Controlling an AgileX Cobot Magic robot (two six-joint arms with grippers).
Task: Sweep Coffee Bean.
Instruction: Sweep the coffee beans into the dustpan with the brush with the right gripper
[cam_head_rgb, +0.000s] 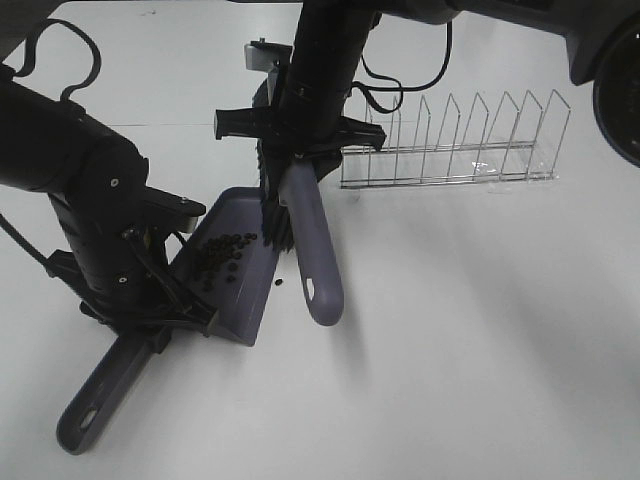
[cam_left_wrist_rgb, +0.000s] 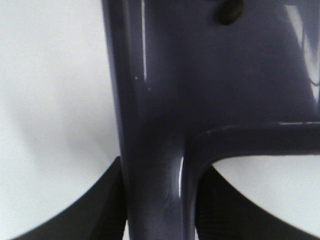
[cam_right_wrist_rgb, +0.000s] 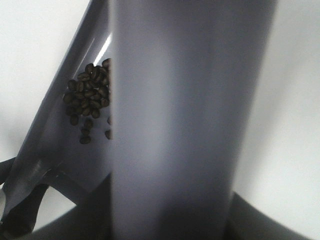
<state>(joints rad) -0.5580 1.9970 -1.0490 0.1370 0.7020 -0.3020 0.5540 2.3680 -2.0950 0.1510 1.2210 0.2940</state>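
The grey-purple dustpan (cam_head_rgb: 245, 300) lies left of centre, its handle (cam_head_rgb: 85, 415) pointing to the near left. My left gripper (cam_head_rgb: 160, 320) is shut on that handle (cam_left_wrist_rgb: 155, 125), with a dark finger (cam_left_wrist_rgb: 97, 212) on either side. The coffee bean cluster (cam_head_rgb: 220, 258) lies inside the pan (cam_right_wrist_rgb: 55, 150) and shows as a heap (cam_right_wrist_rgb: 87, 97) in the right wrist view. One stray bean (cam_head_rgb: 279, 283) lies on the table just off the pan's edge. My right gripper (cam_head_rgb: 300, 160) is shut on the brush's handle (cam_head_rgb: 315, 250), whose black bristles (cam_head_rgb: 274, 225) stand at the pan's right edge.
A wire dish rack (cam_head_rgb: 450, 140) stands at the back right. The white table (cam_head_rgb: 480, 330) runs to the right and front. Black cables (cam_head_rgb: 400, 75) hang behind the right arm.
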